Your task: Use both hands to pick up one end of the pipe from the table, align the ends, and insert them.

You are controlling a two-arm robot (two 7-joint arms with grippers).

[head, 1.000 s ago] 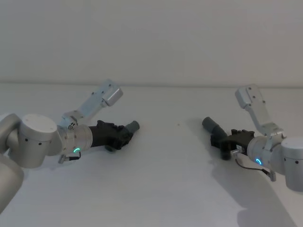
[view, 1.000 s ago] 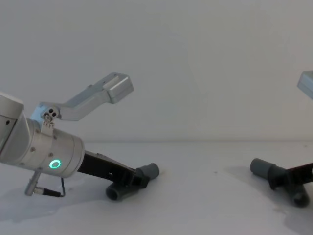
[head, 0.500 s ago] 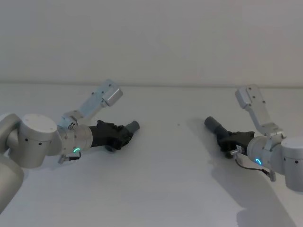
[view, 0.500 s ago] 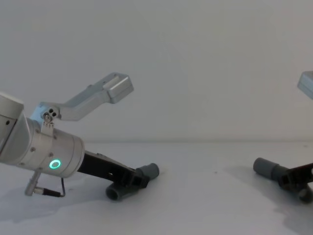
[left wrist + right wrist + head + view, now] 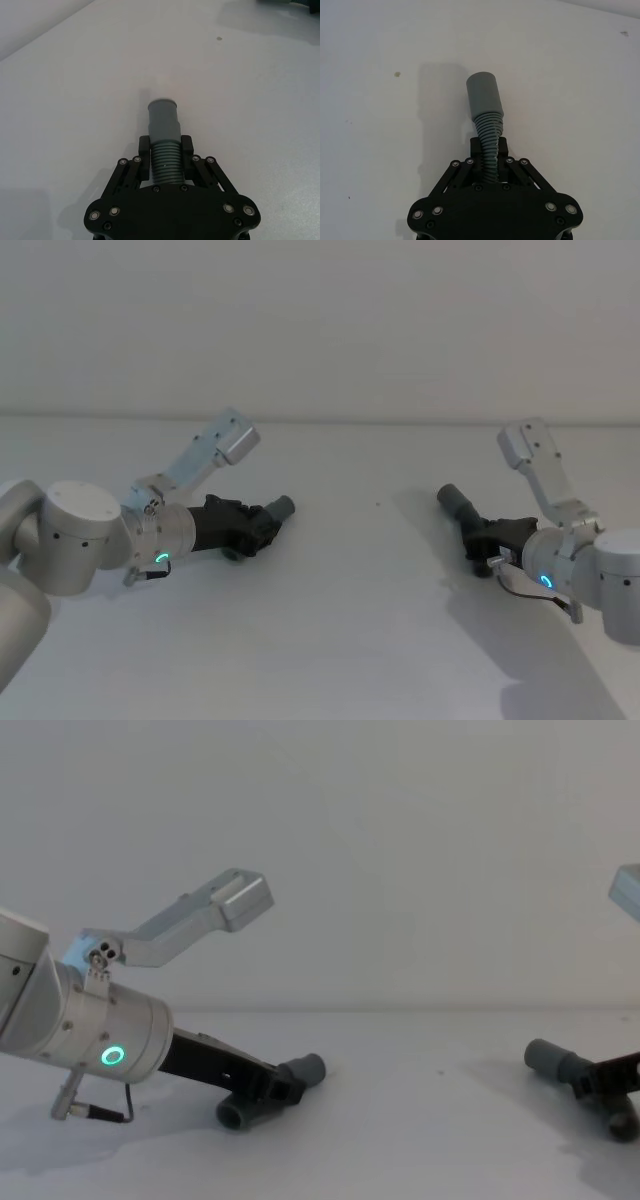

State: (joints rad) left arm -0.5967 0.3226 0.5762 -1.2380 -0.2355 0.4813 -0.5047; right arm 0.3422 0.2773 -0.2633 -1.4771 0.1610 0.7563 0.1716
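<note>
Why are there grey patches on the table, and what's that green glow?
Head view: soft shadows of both arms lie on the table, the broadest by the right arm. Chest view: the glow is a ring light behind the left gripper. Right wrist view: the right gripper's pipe throws a faint shadow beside it.

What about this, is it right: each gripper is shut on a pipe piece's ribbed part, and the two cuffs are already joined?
The cuffs are not joined: the head view shows the left cuff and the right cuff far apart, bare table between. The left gripper and right gripper do grip ribbed parts.
</note>
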